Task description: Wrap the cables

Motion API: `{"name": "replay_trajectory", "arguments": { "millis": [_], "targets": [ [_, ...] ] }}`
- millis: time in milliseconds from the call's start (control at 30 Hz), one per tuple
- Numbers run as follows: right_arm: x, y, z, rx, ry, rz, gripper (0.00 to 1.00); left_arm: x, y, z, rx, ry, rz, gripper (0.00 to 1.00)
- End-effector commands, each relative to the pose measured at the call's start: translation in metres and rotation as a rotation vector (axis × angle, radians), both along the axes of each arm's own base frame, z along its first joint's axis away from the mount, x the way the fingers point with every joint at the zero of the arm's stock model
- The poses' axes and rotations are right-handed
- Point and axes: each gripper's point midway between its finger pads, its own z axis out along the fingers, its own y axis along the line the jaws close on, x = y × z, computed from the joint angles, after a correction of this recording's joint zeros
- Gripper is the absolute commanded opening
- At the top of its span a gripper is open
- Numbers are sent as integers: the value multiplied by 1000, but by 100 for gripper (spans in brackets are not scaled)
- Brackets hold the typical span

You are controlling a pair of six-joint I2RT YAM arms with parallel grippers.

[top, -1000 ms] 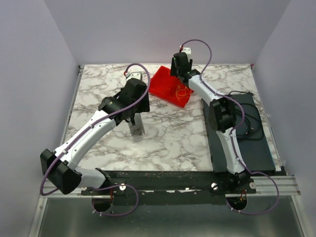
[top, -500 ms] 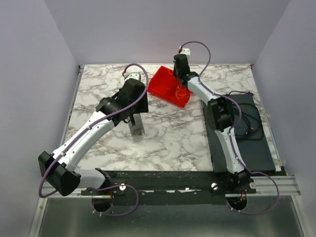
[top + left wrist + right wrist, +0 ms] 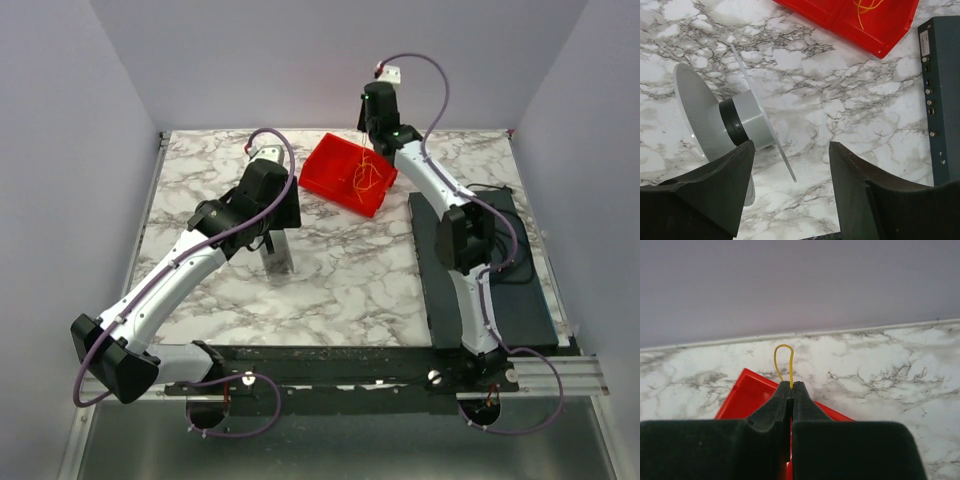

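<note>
Right claw [image 3: 791, 386] is fully closed, pinching one strand of the cables [image 3: 791, 371]. A small yellow loop sticks up just past the fingertips. The claw is raised over the far edge of the red bin [image 3: 333, 170]. A thin strand runs down from it into the bin.

The rest of the cables sit in a loose yellow-orange tangle inside the bin, toward its right end. The bin lies angled at the back centre of the marble tabletop [image 3: 350, 280].

Left claw [image 3: 790, 150] is partly open and grips nothing. Its two dark fingers [image 3: 720, 185] stand well apart. They sit just near the spool [image 3: 737, 117], which has white flanges and a grey hub. The spool's thin clear flange edge runs down between the fingers. Cannot tell if the left finger touches the spool. From above, the spool sits on the tabletop left of centre, under the left wrist and apart from the bin.

A flat black case [image 3: 520, 300] covers the right side of the tabletop, with a black cord [image 3: 505, 262] lying on it beside the right arm.
</note>
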Motion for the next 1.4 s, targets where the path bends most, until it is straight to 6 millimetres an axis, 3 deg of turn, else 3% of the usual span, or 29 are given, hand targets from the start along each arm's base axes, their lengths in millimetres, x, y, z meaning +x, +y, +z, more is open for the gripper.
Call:
{"name": "replay_trajectory", "arguments": {
  "millis": [0, 267, 367, 467, 633, 767, 900, 1067, 1200, 1367],
  "targets": [
    [-37, -10, 118, 78, -137, 19, 1, -2, -10, 15, -85, -30, -32, 64],
    [-112, -18, 221, 187, -207, 141, 1, -4, -24, 37, -169, -58, -81, 64],
    [-144, -16, 238, 210, -181, 200, 1, -6, -28, 48, -203, -75, -103, 64],
    [-168, -16, 230, 222, -129, 225, 1, -11, -36, 58, -248, -91, -144, 64],
    [-208, -9, 182, 258, -20, 327, 1, -25, -65, 78, -387, -149, -279, 67],
    [-239, -6, 168, 284, 7, 408, 1, -18, -86, 101, -511, -197, -287, 67],
    [-272, 5, 179, 355, 7, 536, 1, 4, -103, 123, -580, -272, -239, 67],
    [-304, 15, 200, 435, -10, 654, 1, 25, -130, 131, -614, -307, -217, 67],
    [-317, 19, 206, 454, -5, 709, 1, 40, -142, 142, -655, -345, -202, 67],
    [-321, 19, 202, 449, 10, 719, 1, 44, -156, 162, -703, -378, -242, 67]
  ]
}}
